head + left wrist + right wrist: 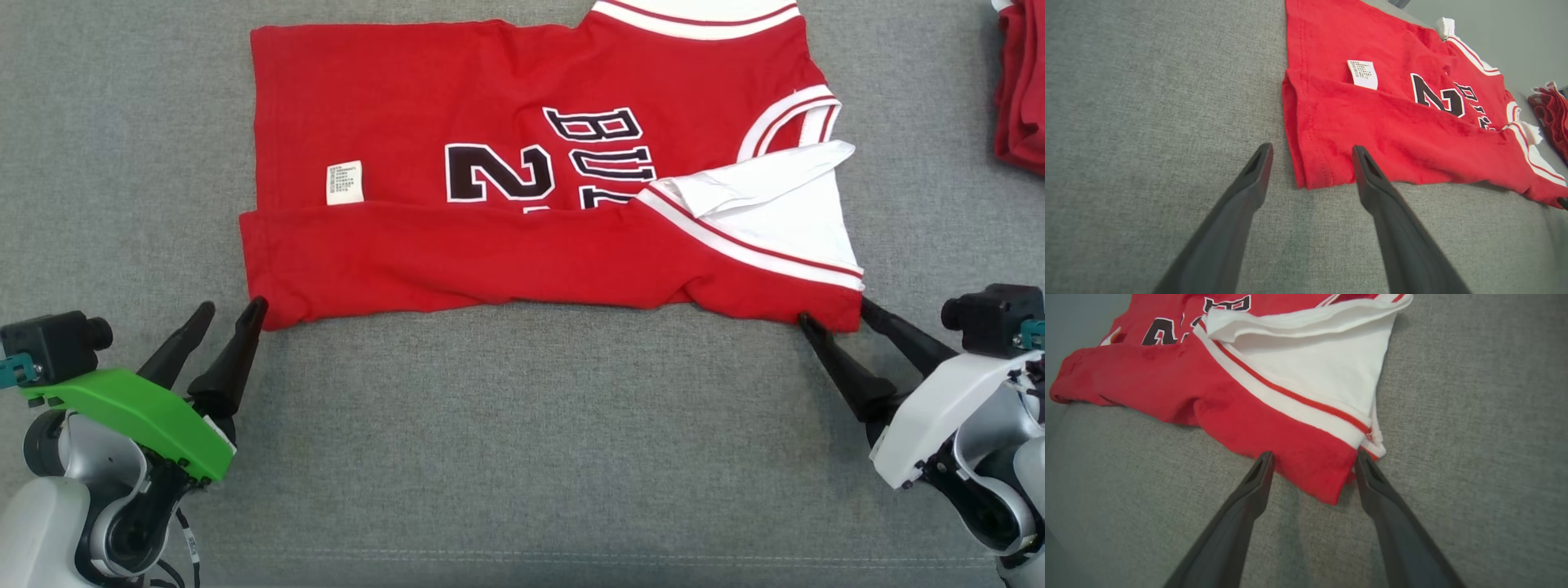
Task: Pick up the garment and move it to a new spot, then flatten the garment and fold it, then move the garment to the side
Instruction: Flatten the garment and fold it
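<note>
The garment (490,163) is a red jersey with black lettering, white trim and a white label, lying sideways on the grey surface with its near long edge folded up over itself. My left gripper (229,314) stands open at the fold's near left corner (1318,171), which lies loose beside the inner finger's tip. My right gripper (833,314) is open too, its fingers on either side of the near right corner (1314,473) by the white armhole trim (1290,400). Neither grips the cloth.
A second pile of red cloth (1020,90) lies at the far right edge, also in the left wrist view (1551,114). The grey fabric surface (522,449) stretches bare in front of the jersey, between my two arms.
</note>
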### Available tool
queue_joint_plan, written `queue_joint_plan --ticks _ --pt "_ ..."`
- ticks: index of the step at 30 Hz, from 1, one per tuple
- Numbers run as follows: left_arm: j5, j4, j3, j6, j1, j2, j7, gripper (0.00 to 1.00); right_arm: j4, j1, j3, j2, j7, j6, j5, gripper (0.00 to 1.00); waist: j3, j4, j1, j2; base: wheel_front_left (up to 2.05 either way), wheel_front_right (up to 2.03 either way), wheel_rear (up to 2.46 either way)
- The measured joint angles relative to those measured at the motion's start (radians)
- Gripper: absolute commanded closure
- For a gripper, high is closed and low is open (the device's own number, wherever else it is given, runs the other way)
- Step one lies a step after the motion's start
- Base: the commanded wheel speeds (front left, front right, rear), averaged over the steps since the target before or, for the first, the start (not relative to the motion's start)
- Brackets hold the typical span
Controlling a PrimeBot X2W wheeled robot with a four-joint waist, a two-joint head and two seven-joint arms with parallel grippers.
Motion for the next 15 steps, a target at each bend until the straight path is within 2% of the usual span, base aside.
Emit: queue_joint_plan --ticks 15 --pt "0.0 0.047 -0.028 -0.011 -0.001 -0.007 0.001 0.0 0.006 0.046 -0.004 0.007 -0.046 -0.017 -0.002 0.0 0.01 -0.002 0.0 0.0 0.0 0.0 0.0"
